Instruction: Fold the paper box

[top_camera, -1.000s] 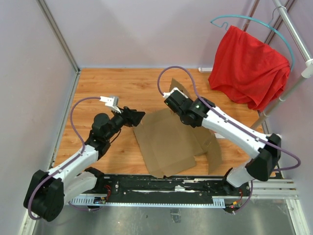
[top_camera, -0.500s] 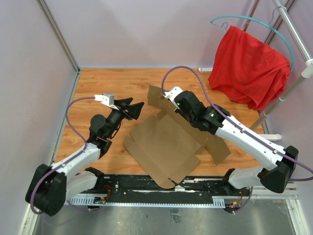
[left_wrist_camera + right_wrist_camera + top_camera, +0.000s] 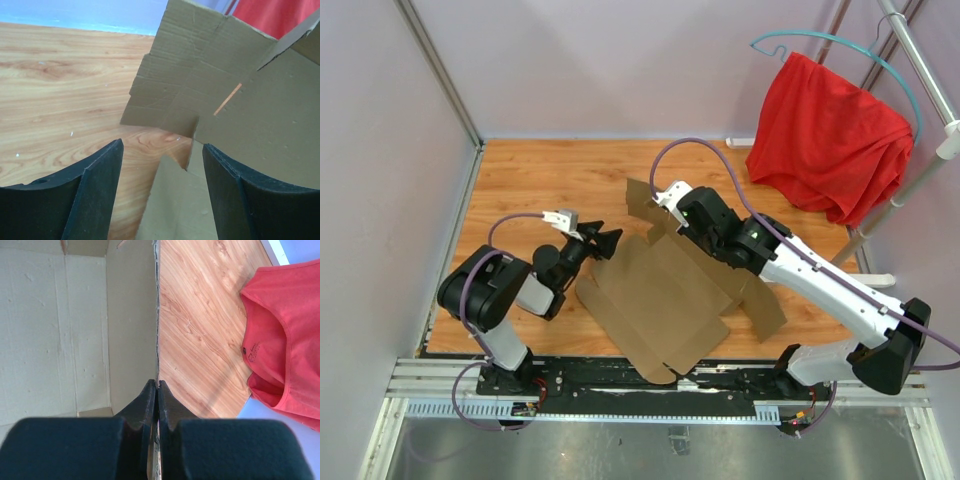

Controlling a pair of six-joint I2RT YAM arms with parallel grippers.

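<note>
the paper box (image 3: 660, 295) is found in the middle of the top view, on the wooden table (image 3: 540, 180). it is seen to be a mostly flat die-cut sheet: its large panels are spread open toward the lower centre of the frame, and no walls have been closed into a box shape. only the long side panel along the sheet's upper right side, with its end flaps, is raised off the table.

that panel's edge is pinched by the right gripper (image 3: 663, 205). in the right wrist view its fingers (image 3: 145, 400) are pressed together, with the thin cardboard edge running into the seam between them.

the left gripper (image 3: 605, 240) is held just beside the sheet's left edge, at centre left of the top view, with its jaws apart. in the left wrist view a small piece of the card is seen low between the two dark fingers, but nothing is gripped. whether the card is touched there cannot be told.

the red cloth (image 3: 825, 135) is hung at the upper right, well apart from the work.

the task is judged to be at an early stage. a first side panel is lifted along its crease, while the remaining side panels, tabs and slots are left to be folded up and locked together.
</note>
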